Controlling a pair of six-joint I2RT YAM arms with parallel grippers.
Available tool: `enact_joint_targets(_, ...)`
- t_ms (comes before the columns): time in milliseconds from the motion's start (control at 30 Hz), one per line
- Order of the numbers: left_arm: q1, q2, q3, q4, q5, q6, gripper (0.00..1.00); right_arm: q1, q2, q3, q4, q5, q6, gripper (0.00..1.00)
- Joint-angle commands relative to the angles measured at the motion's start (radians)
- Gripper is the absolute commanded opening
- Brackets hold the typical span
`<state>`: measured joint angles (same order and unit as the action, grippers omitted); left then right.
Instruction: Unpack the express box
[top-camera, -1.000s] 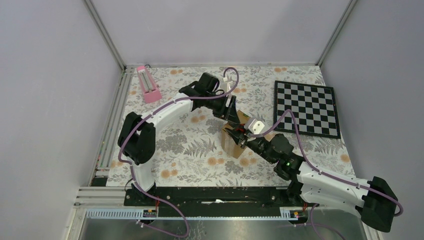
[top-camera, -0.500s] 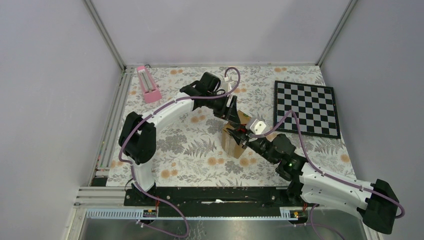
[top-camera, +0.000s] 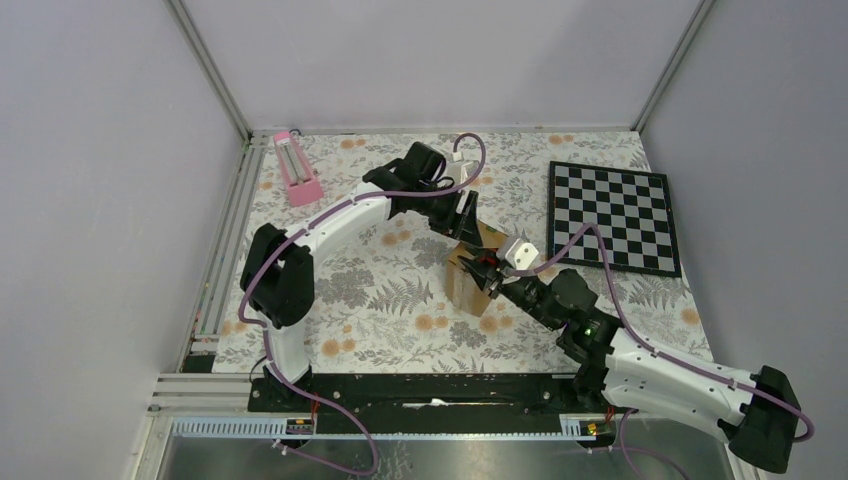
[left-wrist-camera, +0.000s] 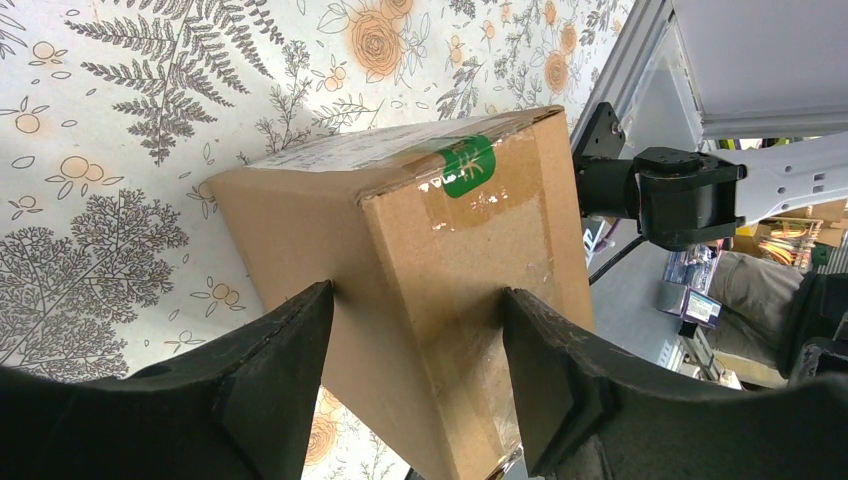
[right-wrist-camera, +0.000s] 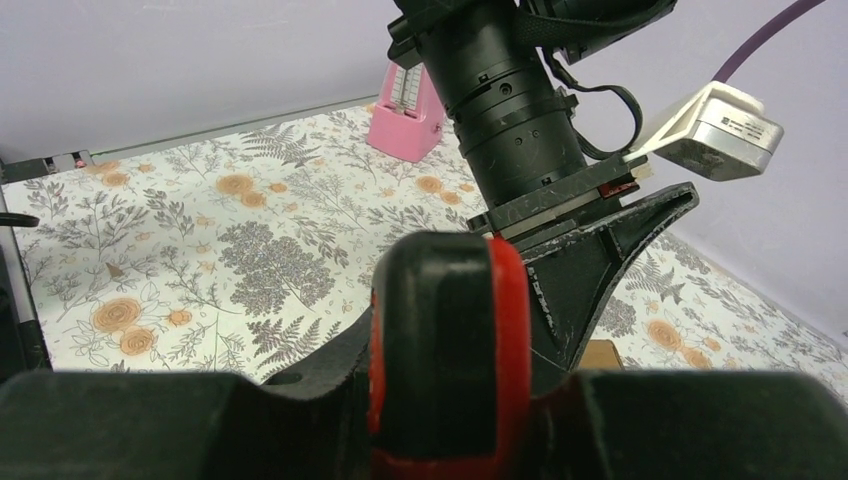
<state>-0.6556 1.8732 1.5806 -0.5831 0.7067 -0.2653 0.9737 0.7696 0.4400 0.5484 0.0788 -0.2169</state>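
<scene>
The express box (left-wrist-camera: 460, 240) stands at the middle of the floral desk (top-camera: 380, 290), pinched across its sides by the left tool (left-wrist-camera: 418, 295) reaching in from 12 o'clock. The right tool (top-camera: 488, 272), coming from 4 o'clock, appears clamped on a black-and-red implement (right-wrist-camera: 445, 330) at the carton's top. Opening likely goes best shallow, along the taped seam by the green sticker (left-wrist-camera: 465, 165), with the left hold firm. Open desk lies toward 8 o'clock; the chessboard (top-camera: 612, 217) at 2 o'clock and the pink metronome (top-camera: 296, 168) at 10 o'clock sit well apart.
</scene>
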Motion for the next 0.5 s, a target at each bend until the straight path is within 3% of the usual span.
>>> enact_joint_targets(0, 0.002, 0.09, -0.034, -0.106, -0.276, 0.114, 0.63, 0.01, -0.039, 0.052, 0.005, 0.036, -0.008, 0.0)
enact_joint_targets(467, 0.0, 0.111, -0.009, -0.118, -0.284, 0.136, 0.63, 0.01, -0.098, 0.009, -0.102, 0.077, 0.019, 0.0)
